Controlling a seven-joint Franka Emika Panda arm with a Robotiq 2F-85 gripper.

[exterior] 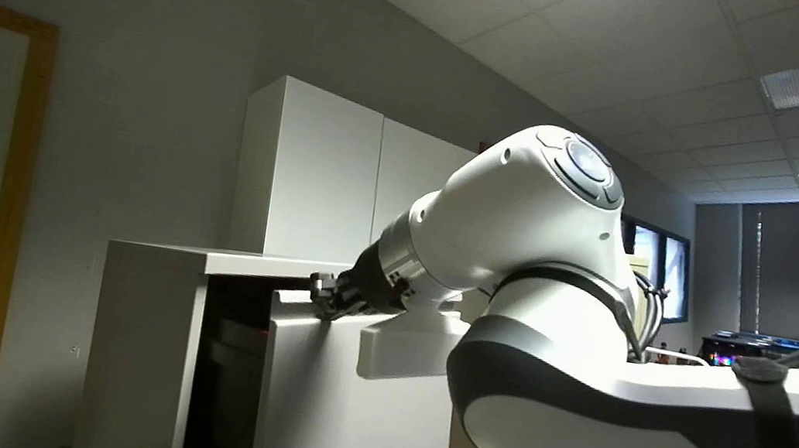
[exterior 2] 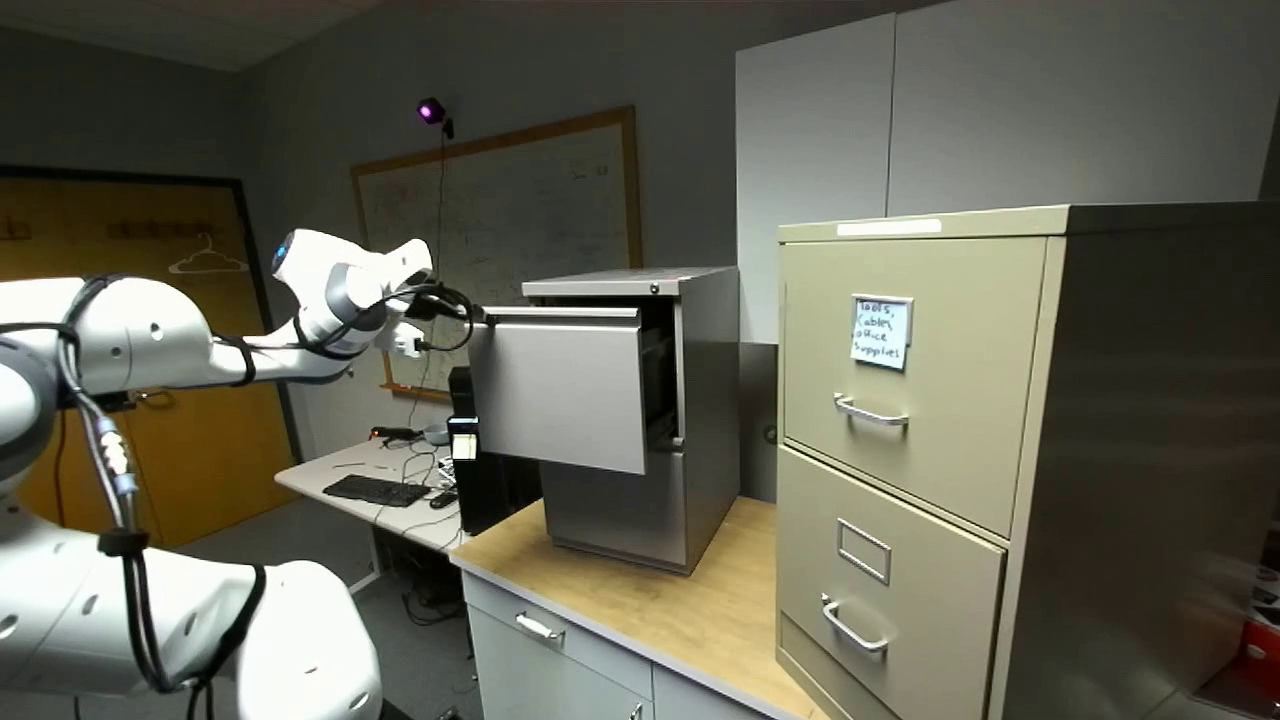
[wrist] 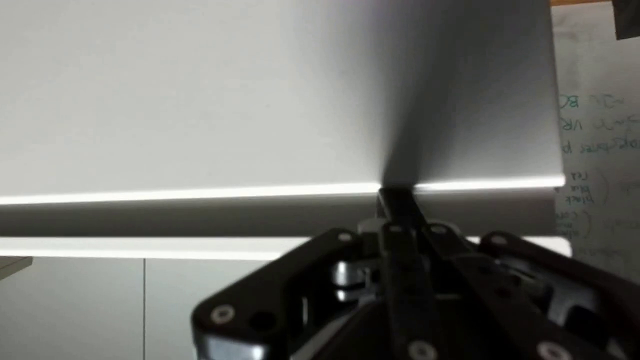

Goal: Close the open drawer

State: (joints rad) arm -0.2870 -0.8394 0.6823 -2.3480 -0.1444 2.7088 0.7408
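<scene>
Upper file drawer [exterior 2: 558, 395]: open.
End effector [wrist: 398, 195]: fingers together, gripping nothing we see, at the drawer's lip [wrist: 200, 194].
Slip: pushing this high, we could skid over.

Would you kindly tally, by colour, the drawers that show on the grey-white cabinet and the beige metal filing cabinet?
Grey-white: 2 (open grey-white flat-fronted rectangular drawer; shut grey-white flat-fronted drawer below it)
Beige: 2 (upper beige bar-handled metal drawer; lower beige bar-handled metal drawer)
Total: 4
</scene>
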